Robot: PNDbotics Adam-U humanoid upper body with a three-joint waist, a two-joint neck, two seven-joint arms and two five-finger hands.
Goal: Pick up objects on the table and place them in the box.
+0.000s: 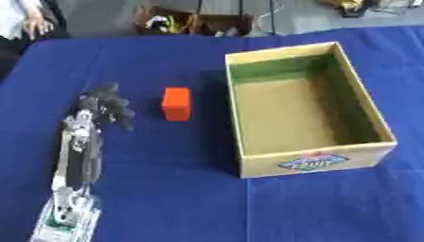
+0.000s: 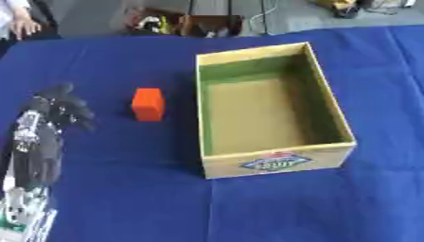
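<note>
An orange block lies on the blue tablecloth, just left of the cardboard box. The box is open at the top, with a green inner wall and a bare brown floor; nothing shows inside it. My left hand hovers a short way left of the block, fingers loosely spread and holding nothing. Its arm runs down to the lower left corner. The right hand shows in no view.
The blue tablecloth covers the whole table. Beyond the far edge stand cluttered boxes on the floor. A person sits at the far left corner, not touching anything.
</note>
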